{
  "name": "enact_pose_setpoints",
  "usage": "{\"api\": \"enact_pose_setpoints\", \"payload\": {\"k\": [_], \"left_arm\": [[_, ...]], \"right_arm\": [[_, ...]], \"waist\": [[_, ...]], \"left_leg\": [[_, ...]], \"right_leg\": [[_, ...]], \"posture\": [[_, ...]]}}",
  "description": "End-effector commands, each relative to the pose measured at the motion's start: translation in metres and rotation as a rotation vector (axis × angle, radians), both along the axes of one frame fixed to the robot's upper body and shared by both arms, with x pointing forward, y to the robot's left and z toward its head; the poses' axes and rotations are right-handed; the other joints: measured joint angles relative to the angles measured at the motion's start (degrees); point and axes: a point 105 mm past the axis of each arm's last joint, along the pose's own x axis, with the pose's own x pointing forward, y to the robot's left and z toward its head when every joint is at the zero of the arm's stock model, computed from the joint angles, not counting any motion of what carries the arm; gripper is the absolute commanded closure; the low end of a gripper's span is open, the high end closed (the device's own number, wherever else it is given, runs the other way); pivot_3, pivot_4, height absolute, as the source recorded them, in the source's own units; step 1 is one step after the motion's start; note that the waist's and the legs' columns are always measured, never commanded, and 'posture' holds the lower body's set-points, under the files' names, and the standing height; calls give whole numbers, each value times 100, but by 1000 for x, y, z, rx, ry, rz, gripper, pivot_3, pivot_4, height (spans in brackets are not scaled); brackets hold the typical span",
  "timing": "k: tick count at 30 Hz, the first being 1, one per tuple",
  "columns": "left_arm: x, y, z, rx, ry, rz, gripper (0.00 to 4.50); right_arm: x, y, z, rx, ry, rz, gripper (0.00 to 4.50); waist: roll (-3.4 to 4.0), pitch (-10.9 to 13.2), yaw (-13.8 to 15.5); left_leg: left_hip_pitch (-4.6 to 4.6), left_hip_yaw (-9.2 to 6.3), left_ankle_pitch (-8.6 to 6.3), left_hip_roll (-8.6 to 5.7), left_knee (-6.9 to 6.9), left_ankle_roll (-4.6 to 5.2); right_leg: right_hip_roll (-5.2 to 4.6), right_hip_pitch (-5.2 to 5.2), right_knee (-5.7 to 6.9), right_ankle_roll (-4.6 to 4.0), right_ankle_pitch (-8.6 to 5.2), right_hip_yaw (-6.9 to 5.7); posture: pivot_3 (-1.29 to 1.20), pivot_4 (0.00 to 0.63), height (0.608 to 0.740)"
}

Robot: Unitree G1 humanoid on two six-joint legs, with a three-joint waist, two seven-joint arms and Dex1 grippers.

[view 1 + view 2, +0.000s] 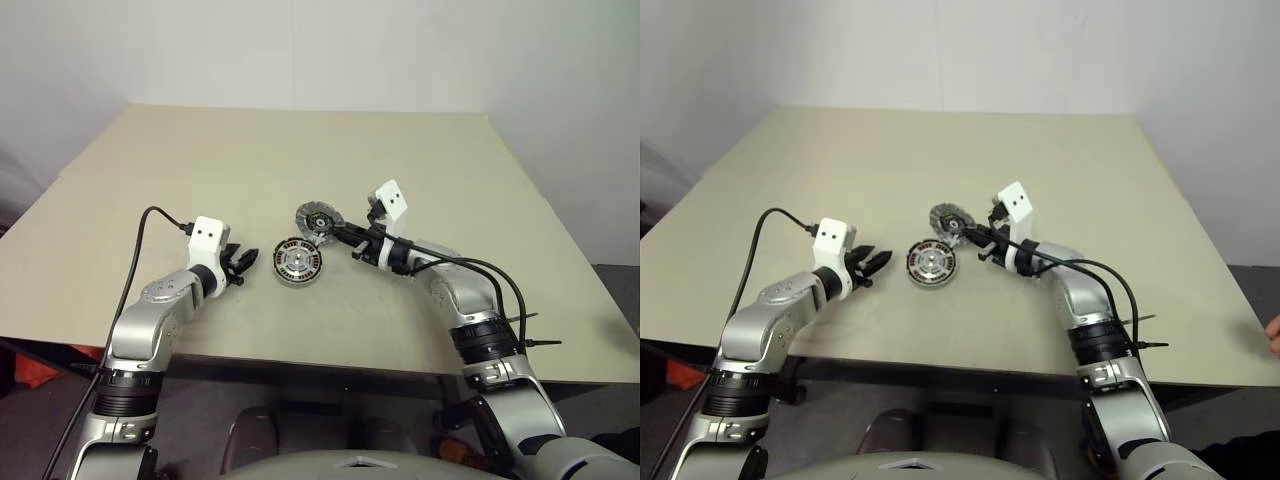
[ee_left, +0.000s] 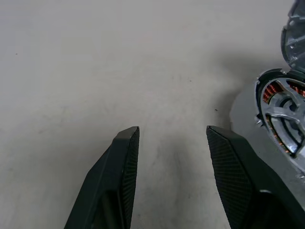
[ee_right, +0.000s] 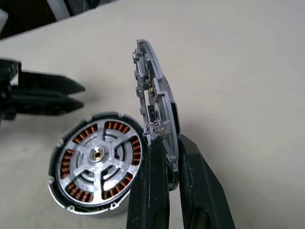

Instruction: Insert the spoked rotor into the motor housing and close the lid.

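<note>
In the left wrist view the motor housing point(image 2: 281, 112) is cut off at the frame edge, and the lid point(image 2: 294, 36) shows there only as a grey sliver; in the head views the copper windings are too small to make out singly. Count: one motor housing point(image 1: 298, 262), lying flat on the table point(image 1: 300, 160) near its front edge between the two arms; one spoked rotor point(image 3: 97, 153), seated inside the housing with the winding ring visible around it; one lid point(image 3: 155, 107), a grey disc held on edge just beside the housing, its lower part hidden behind the fingers. Right gripper point(image 3: 172, 150): fingers closed on the lid's rim, pinching it from both faces. Left gripper point(image 2: 172, 136): fingers parted with bare table between them, holding nothing and touching nothing, tips directed toward the housing and standing near it but apart. A black cable point(image 1: 140, 250) runs along the left arm
</note>
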Motion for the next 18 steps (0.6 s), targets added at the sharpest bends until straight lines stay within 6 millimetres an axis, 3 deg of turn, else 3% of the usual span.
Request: {"api": "enact_pose_setpoints", "payload": {"k": [1, 9, 18], "left_arm": [[3, 1, 15, 11, -58, 0, 2130], [3, 0, 15, 11, -57, 2, 2130], [3, 0, 14, 7, -54, 9, 2130]], "right_arm": [[-6, 5, -4, -59, -57, 66, 4288], [-7, 8, -5, -143, -141, 99, 4288], [-7, 12, 9, -218, -255, 119, 4288]], "waist": [[0, 0, 0], [-1, -1, -6], [-1, -1, -6]], "left_leg": [[0, 0, -1, 0, 1, 2], [4, 0, -7, 1, 10, 12], [17, -1, -10, 1, 14, 16]], "right_leg": [[0, 1, 0, 0, 0, 0], [0, 10, 0, 0, 0, 0], [0, 24, 1, -1, 0, 0]], "posture": [[0, 0, 740], [0, 0, 740], [0, 0, 740]]}}
